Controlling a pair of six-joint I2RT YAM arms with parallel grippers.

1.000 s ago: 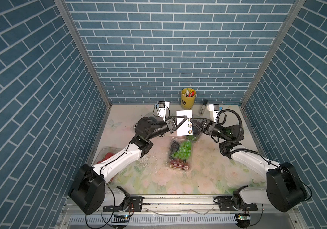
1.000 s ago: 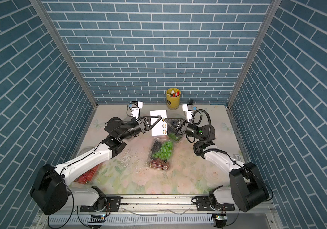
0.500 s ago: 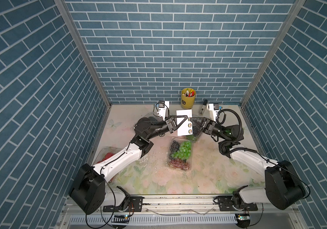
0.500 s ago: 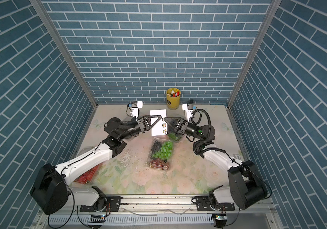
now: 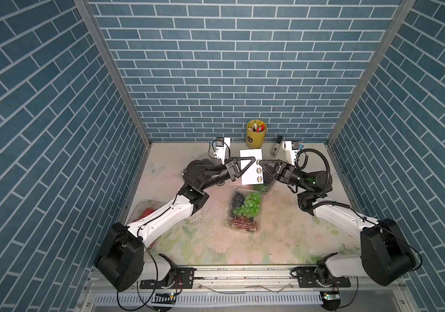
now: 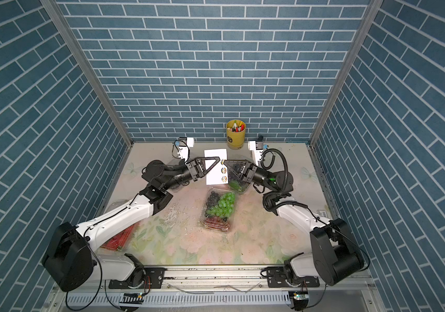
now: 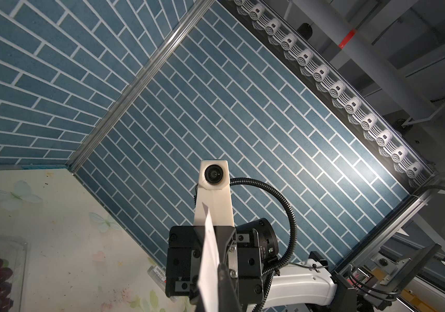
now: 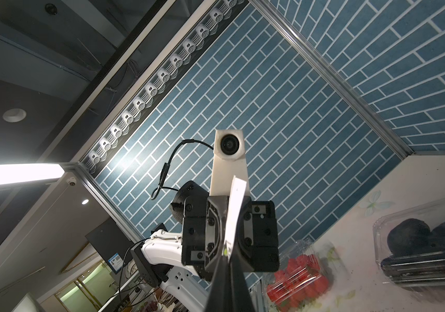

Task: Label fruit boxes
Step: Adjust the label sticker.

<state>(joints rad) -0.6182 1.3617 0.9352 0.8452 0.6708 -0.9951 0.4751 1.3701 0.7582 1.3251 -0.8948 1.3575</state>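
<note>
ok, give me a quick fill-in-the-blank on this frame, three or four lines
The sticker sheet is pinched by the left gripper and the ___ gripper.
The pen cup by the back wall is ___.
The middle fruit box holds mixed ___.
The strawberry box lies partly under the ___ arm.
Missing: right; yellow; grapes; left.

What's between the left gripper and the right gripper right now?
The white sticker sheet, pinched by both the left gripper and right gripper, shown in both top views.
</note>
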